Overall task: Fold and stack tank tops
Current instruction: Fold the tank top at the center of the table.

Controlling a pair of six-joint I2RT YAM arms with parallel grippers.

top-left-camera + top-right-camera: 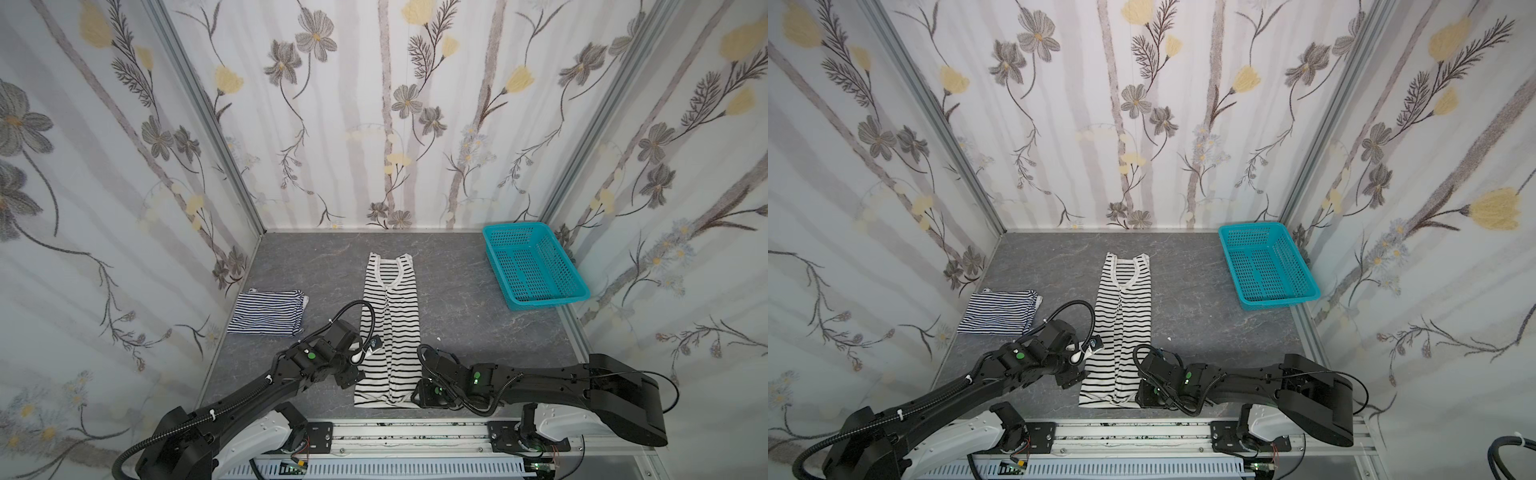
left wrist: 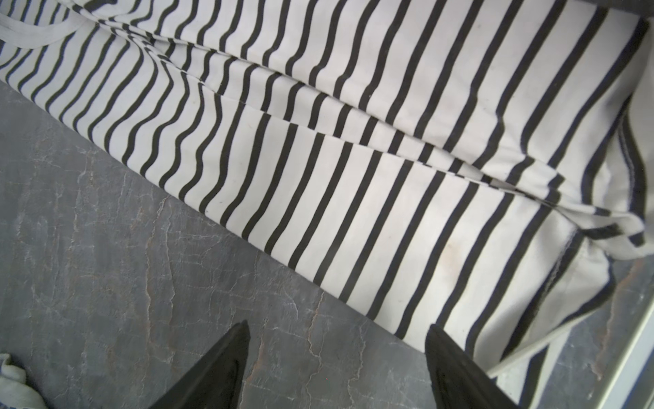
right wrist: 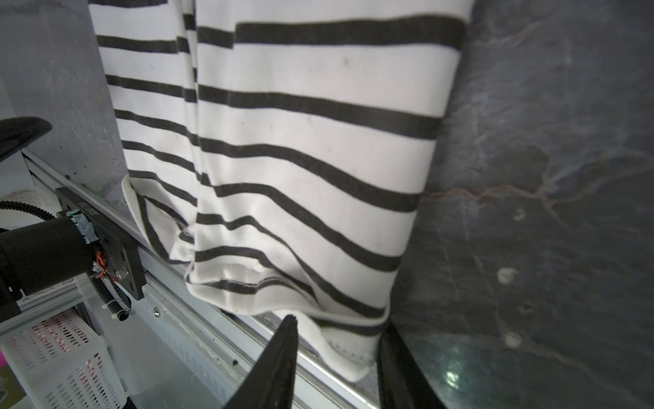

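Note:
The white tank top with wide black stripes (image 1: 392,316) (image 1: 1125,316) lies folded into a long narrow strip down the middle of the grey table. The tank top with fine navy stripes (image 1: 268,313) (image 1: 998,311) rests folded at the left. My left gripper (image 2: 338,329) (image 1: 353,377) is open over bare table at the strip's left edge (image 2: 354,159), one finger (image 2: 446,357) overlapping the cloth. My right gripper (image 3: 339,320) (image 1: 419,397) straddles the near right hem corner (image 3: 350,357), with its fingers apart and the cloth between them.
A turquoise perforated basket (image 1: 548,299) (image 1: 1279,300) stands at the back right with nothing in it. The metal rail (image 1: 407,432) (image 3: 212,311) runs along the table's front edge just under the hem. Flowered walls close in the other three sides.

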